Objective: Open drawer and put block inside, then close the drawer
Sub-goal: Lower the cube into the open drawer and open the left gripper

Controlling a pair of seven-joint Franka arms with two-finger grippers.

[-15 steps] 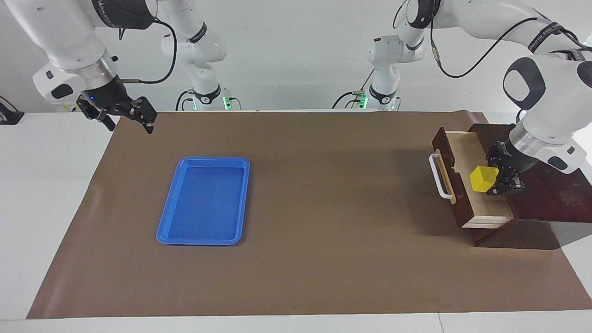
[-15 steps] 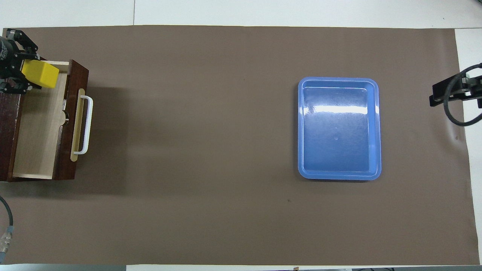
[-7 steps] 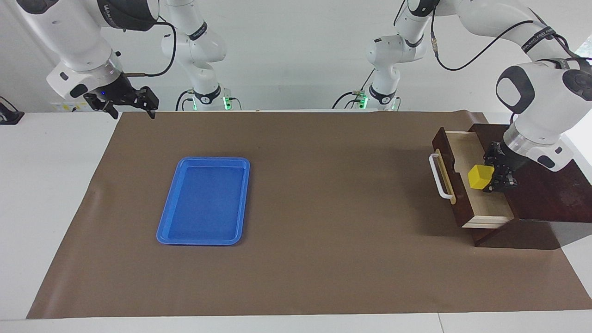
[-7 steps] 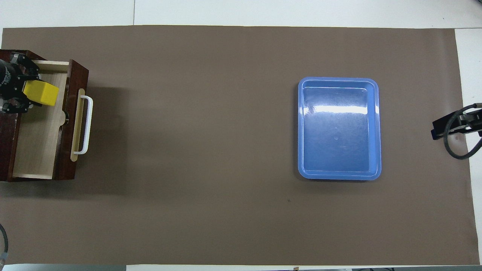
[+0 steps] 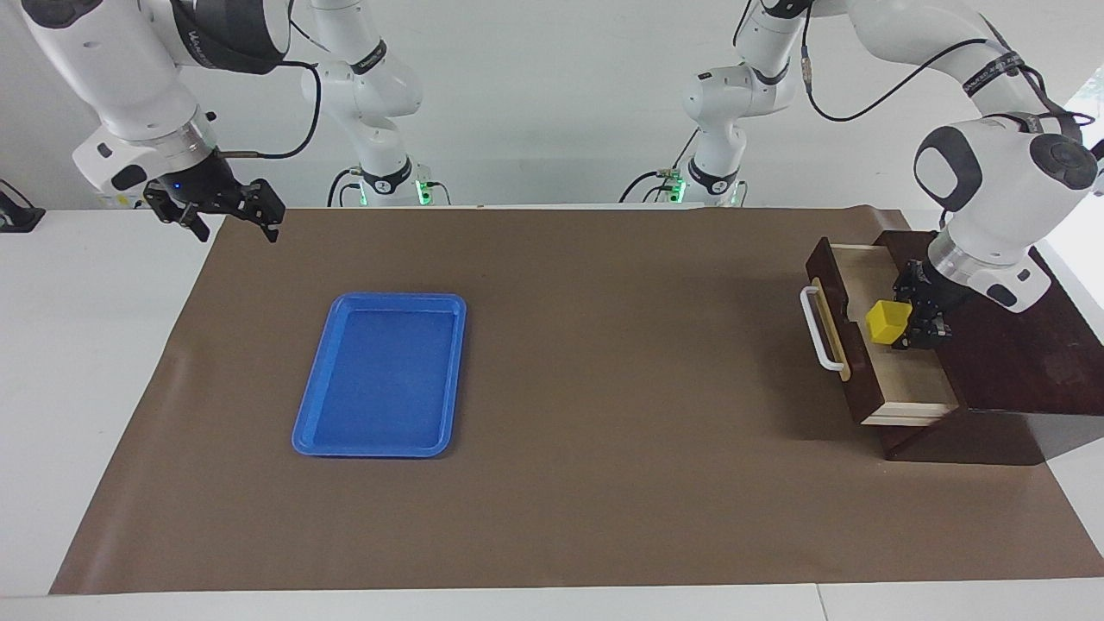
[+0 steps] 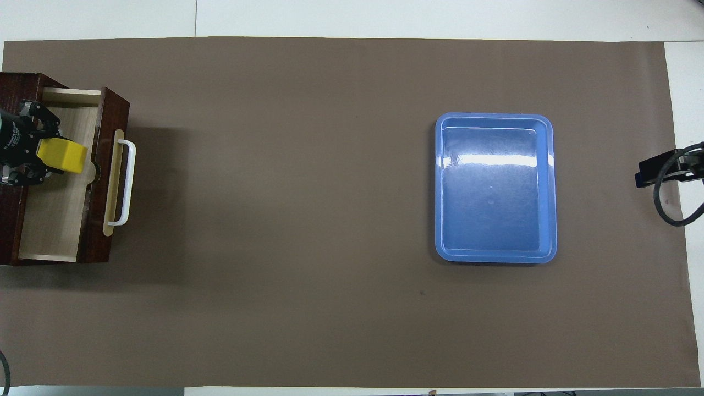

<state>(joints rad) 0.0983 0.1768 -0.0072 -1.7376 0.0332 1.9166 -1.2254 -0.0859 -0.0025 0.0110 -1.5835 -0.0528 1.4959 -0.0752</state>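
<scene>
The left pincer [image 5: 906,326] pinched the block [image 5: 887,322] low over the open drawer [image 5: 897,379], positioned for release inside. The right pincer [image 5: 226,210], spread, waited over the table's edge [image 5: 103,362], at 11 o'clock from the blue tray [image 5: 379,375].

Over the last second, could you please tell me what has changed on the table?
The left claw, shut on the yellow block, has come down with it into the open drawer, and the block now sits low over the pale floor. The right claw, open, has shifted a little above the right arm's end of the table. The drawer and the blue tray have not moved.
</scene>
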